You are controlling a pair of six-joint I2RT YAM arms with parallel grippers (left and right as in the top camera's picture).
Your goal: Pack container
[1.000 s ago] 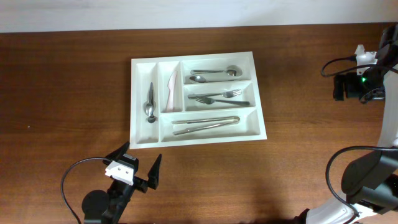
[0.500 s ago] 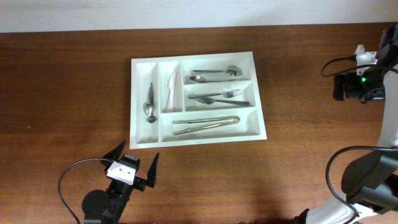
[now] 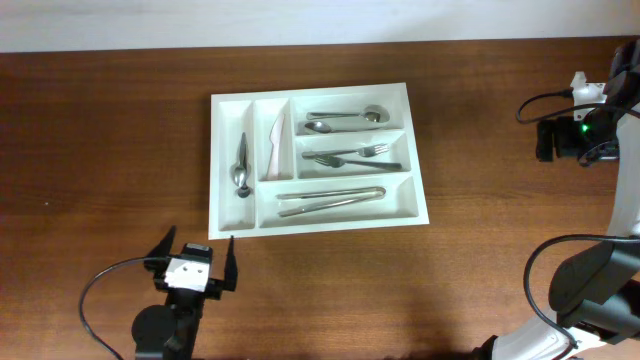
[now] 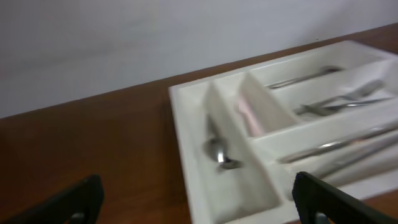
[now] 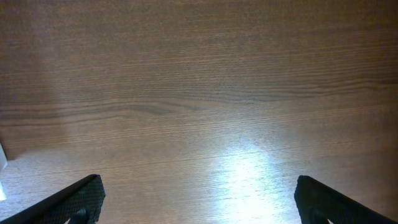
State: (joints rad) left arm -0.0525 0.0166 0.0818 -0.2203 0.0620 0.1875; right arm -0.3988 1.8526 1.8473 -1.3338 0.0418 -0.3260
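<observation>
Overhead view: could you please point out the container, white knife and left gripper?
container (image 3: 232, 213), overhead view, bare floor, leftmost compartment.
white knife (image 3: 275, 146), overhead view, blade middle.
left gripper (image 3: 201, 238), overhead view, between fingertips.

A dark wooden table (image 3: 110, 140) meets a pale wall (image 4: 124, 43) behind.

Both grippers spread wide, nothing held.
We find the left gripper (image 3: 196, 252) low on the left of the overhead view, fingers splayed and empty. We find the right gripper (image 5: 196, 206) facing downward, fingers equally parted.
</observation>
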